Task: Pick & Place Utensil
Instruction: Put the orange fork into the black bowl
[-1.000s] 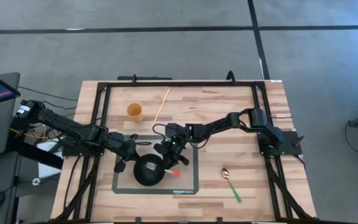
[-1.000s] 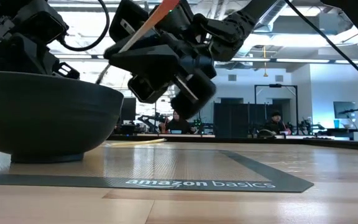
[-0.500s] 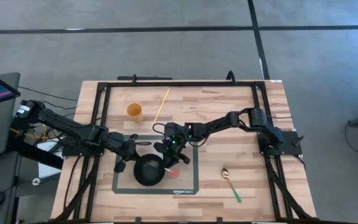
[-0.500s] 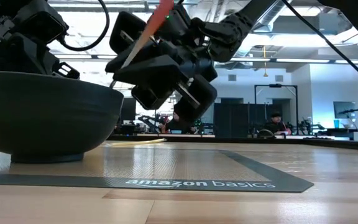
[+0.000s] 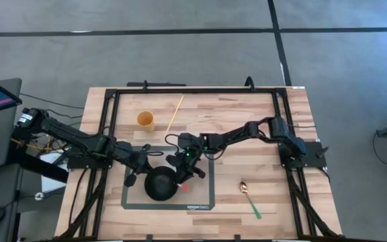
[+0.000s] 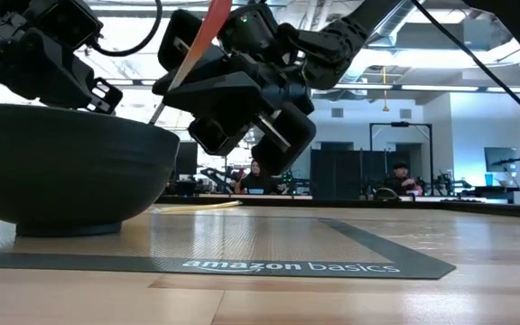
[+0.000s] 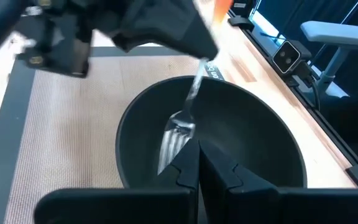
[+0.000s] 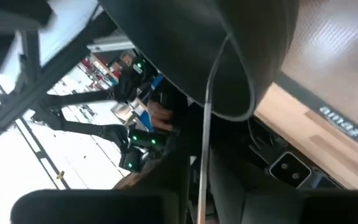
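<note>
We see a black bowl [image 5: 160,185] sitting on a grey mat [image 5: 203,199] near the front of a wooden table [image 5: 294,114], and we place everything else by that bowl.

The right gripper [image 5: 184,172] hangs just above the bowl's right rim. Its jaws are clenched on a fork [image 7: 180,127] with an orange handle. The handle rises out of the jaws, up and away from the bowl, and shows in the low view as an orange bar slanting above the gripper. The thin metal shank runs down from the jaws, over the rim and into the bowl. In the left wrist view the tines lie against the bowl's inner floor, near its middle. In the right wrist view the shank shows as a pale line running forward between the two dark fingers to the bowl's rim.

The left gripper [image 5: 134,168] sits just beside the bowl's left rim, slightly behind it. In its wrist view the two fingers are pressed together with nothing between them, so its jaws are clenched on nothing, and they point at the bowl from close by.

Behind the bowl and to its left stands a small yellow cup [image 5: 145,120]. A thin wooden stick [image 5: 175,113] lies just right of the cup. Well to the right of the bowl, off the mat, lies a spoon [image 5: 250,197] with a green handle.

In the low view, people sit at desks far behind the bowl.
</note>
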